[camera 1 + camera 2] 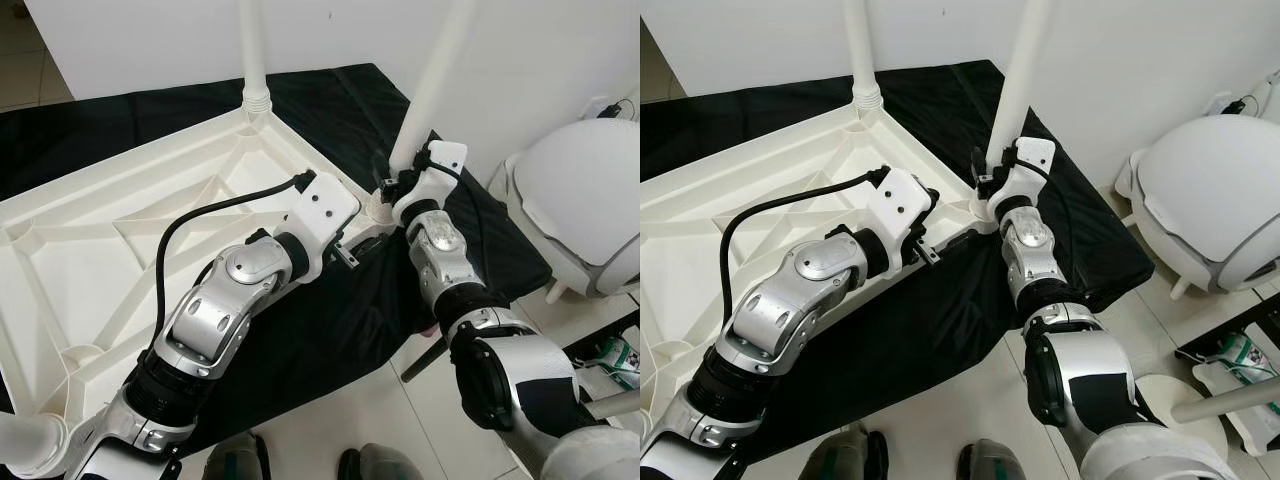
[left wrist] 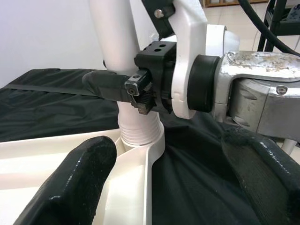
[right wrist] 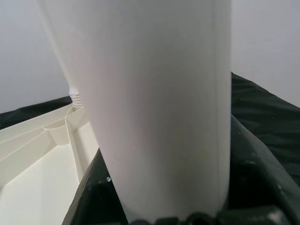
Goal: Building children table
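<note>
two arms outstretched: right gripper (image 1: 992,183) clamped around table leg (image 1: 1020,75), left gripper (image 1: 930,250) wide.

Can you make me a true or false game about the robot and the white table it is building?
1. The table top lies upside down on a black cloth. True.
2. The right gripper is closed around a white table leg. True.
3. The leg in the right gripper is lying flat on the cloth. False: it stands upright in the corner socket of the table top.
4. The left gripper is holding the other leg. False: it is open, near the corner by the right gripper, and grips nothing.
5. A second leg stands at the far corner of the table top. True.
6. The cloth under the table is red. False: it is black.
</note>
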Motion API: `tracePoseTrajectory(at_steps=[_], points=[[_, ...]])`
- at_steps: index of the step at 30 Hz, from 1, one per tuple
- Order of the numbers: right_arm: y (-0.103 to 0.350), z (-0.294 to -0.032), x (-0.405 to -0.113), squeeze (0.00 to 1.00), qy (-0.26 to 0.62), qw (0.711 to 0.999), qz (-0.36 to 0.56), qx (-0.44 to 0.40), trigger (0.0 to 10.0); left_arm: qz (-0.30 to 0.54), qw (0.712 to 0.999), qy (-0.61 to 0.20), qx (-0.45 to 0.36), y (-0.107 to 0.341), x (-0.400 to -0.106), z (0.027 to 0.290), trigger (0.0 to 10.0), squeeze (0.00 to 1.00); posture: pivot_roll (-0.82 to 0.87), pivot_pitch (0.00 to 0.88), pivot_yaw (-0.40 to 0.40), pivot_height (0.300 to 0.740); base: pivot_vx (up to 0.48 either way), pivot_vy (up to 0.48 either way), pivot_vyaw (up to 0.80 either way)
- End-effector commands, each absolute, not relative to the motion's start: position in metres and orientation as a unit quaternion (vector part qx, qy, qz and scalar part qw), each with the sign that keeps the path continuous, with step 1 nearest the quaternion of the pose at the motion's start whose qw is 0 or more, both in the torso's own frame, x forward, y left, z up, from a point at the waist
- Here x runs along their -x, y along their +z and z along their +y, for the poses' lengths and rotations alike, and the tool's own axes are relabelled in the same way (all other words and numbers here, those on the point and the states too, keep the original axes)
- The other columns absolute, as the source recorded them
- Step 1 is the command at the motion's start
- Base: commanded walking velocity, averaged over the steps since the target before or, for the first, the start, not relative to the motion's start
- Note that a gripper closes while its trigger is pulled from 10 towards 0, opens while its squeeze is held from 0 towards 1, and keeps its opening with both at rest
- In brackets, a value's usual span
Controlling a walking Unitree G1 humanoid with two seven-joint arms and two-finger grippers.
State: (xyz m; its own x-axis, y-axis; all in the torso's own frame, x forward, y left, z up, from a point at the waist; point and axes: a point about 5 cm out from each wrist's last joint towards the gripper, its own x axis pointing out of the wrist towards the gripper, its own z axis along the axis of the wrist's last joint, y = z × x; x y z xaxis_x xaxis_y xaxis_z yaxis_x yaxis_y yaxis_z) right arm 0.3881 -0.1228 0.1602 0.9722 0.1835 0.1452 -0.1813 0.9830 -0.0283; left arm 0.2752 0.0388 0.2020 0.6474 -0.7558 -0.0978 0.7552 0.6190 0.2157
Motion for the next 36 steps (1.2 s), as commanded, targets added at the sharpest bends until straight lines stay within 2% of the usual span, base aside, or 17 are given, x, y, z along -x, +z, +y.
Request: tracePoseTrajectory(at_steps=[1,13,21,25,36], points=[[0.119,-0.134,-0.379,0.00,0.071,0.997,0.027,0.012,10.0,-0.006,0.898,-0.424,-0.117,0.205,-0.273,0.039,10.0,0.00,0.01,0.051,-0.005,0.740,0.000,0.000,0.00],[0.114,-0.131,-0.376,0.00,0.058,0.998,0.034,0.012,10.0,-0.006,0.899,-0.422,-0.114,0.206,-0.272,0.040,10.0,0.00,0.01,0.054,-0.007,0.740,0.000,0.000,0.00],[0.115,-0.127,-0.375,0.00,0.012,1.000,0.019,-0.001,10.0,-0.005,0.899,-0.424,-0.112,0.206,-0.272,0.039,10.0,0.00,0.01,0.053,-0.006,0.740,0.000,0.000,0.00],[0.115,-0.116,-0.374,0.00,-0.022,0.999,0.023,-0.003,10.0,-0.006,0.898,-0.426,-0.110,0.206,-0.272,0.038,10.0,0.00,0.01,0.049,-0.008,0.740,0.000,0.000,0.00],[0.122,-0.091,-0.375,0.00,-0.035,0.999,0.014,0.015,10.0,-0.007,0.900,-0.423,-0.105,0.207,-0.272,0.037,10.0,0.00,0.02,0.051,-0.027,0.740,0.000,0.000,0.00]])
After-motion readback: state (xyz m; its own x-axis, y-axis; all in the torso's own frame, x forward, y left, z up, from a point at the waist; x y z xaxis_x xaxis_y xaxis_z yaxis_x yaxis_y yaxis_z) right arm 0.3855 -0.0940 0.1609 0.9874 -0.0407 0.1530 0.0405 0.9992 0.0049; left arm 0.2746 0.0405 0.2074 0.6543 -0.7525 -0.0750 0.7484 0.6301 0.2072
